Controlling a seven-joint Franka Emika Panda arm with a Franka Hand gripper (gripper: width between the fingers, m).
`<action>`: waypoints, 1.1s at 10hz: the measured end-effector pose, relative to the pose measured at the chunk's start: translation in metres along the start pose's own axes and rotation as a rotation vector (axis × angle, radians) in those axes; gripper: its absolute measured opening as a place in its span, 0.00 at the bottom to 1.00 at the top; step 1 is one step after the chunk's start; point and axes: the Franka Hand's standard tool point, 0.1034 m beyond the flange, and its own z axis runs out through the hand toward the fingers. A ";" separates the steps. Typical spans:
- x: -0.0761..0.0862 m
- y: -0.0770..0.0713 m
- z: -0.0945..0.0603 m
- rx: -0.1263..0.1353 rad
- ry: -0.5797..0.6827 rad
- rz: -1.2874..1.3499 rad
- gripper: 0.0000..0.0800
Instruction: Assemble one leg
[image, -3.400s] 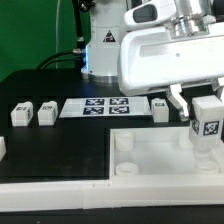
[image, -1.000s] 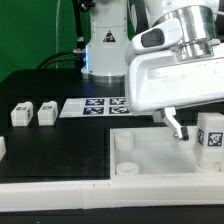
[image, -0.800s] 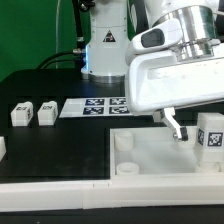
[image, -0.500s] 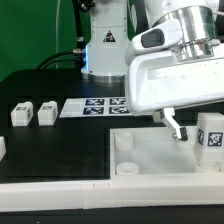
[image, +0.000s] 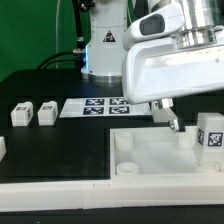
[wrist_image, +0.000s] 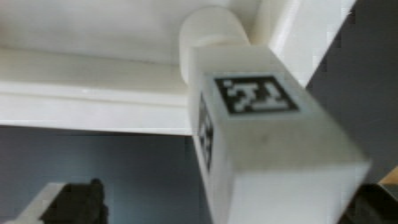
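While the leg (image: 210, 135) stands upright near the tray (image: 150, 165) edge, fingers (image: 171, 121) gape empty.

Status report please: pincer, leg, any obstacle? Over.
Pincer open, not gripping. Leg upright on tray corner. No obstacle seen.

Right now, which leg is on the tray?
The leg at the exterior view's right, upright on the tray; the two at left sit on the table.

The leg (image: 211, 136) stands upright on the white tray (image: 150, 162), the end effector (image: 180, 124) just beside it.
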 end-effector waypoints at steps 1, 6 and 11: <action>0.001 0.002 0.001 0.003 -0.034 0.005 0.81; -0.004 -0.009 0.007 0.079 -0.457 0.028 0.81; -0.010 -0.004 0.014 0.061 -0.418 0.070 0.69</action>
